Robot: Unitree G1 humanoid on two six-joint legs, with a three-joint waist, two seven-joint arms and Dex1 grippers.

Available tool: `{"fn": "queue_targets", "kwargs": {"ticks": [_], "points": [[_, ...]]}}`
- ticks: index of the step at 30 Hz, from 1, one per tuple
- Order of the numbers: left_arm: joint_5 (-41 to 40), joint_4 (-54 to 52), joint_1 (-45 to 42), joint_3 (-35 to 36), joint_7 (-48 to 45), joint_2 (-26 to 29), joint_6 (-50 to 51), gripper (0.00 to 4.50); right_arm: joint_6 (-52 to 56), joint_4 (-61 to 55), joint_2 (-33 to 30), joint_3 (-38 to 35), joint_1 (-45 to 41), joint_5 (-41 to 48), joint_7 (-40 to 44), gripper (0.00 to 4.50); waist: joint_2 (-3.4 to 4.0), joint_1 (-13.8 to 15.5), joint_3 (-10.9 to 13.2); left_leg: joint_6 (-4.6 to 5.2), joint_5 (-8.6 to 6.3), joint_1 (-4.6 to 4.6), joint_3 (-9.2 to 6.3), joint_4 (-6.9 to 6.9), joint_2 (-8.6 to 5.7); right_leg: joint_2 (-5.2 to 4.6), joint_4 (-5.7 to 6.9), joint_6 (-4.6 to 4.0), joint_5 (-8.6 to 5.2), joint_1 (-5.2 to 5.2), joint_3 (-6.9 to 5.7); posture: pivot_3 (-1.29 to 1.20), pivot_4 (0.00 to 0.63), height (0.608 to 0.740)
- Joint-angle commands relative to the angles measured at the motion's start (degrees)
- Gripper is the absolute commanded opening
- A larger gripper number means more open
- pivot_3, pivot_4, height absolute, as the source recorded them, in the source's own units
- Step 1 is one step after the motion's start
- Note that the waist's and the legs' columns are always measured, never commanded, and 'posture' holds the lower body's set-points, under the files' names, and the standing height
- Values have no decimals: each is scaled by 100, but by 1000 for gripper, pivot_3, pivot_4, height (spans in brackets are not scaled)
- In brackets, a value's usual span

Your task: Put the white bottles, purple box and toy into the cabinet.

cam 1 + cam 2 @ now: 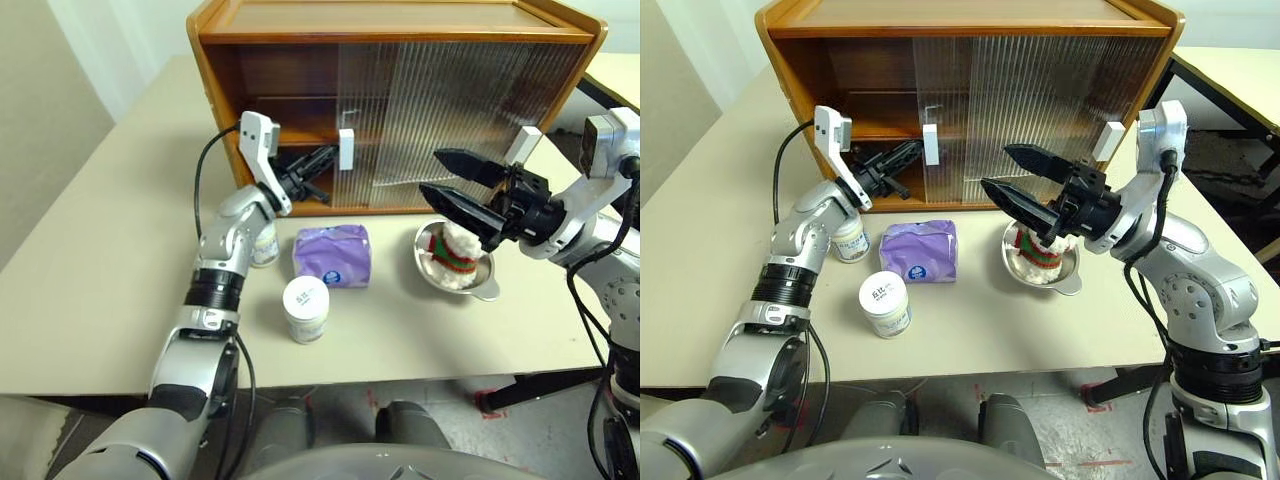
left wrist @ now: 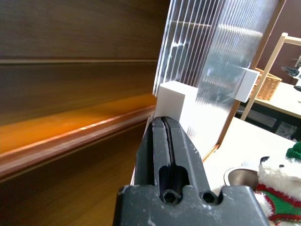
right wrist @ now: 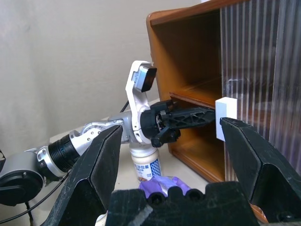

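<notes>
The two white bottles (image 1: 305, 308), purple box (image 1: 333, 254) and toy (image 1: 455, 254) sit on the tabletop (image 1: 120, 270) before the cabinet (image 1: 400, 100). The left gripper (image 1: 325, 158), clenched empty, touches the door's white handle (image 1: 346, 149). The right gripper (image 1: 445, 178) hangs released above the toy.

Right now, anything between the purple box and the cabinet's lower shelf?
Partly. The left tool, shut, sits at the white handle of the sliding door, right at the opening's edge. The door covers the cabinet directly behind the purple box; the shelf is open only further left.
</notes>
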Motion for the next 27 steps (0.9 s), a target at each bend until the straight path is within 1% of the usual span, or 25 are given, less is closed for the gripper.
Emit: {"fn": "queue_targets", "kwargs": {"ticks": [1,9,16,22,27], "points": [[125,294,-188,-31,-74,-66,-162,27,55,-138,-32,-105,42,89,-64,4500,0,-17,0,0,0,0,0,3,4,4,0,0,0,0,0,-72,0,740],[224,798,-470,-56,-164,-274,-406,27,59,-213,-54,-134,88,125,-141,4500,0,-134,0,-2,-1,-5,5,29,8,7,1,3,0,4,11,-89,0,740],[329,1139,-623,-39,-204,-421,-612,27,29,-243,-37,-151,171,116,-166,4500,0,-178,0,-3,-2,-3,7,33,10,11,3,6,2,4,15,-94,0,740],[337,1074,-534,4,-229,-356,-621,27,11,-200,-27,-140,192,84,-146,4500,0,-191,0,-3,-2,-4,7,32,10,11,2,7,3,4,17,-86,0,740],[239,636,-357,62,-179,-277,-490,27,-33,-97,-41,-114,225,-3,-66,4500,0,-213,0,-3,-2,-3,7,32,11,11,4,7,3,4,18,-73,0,740]]}}
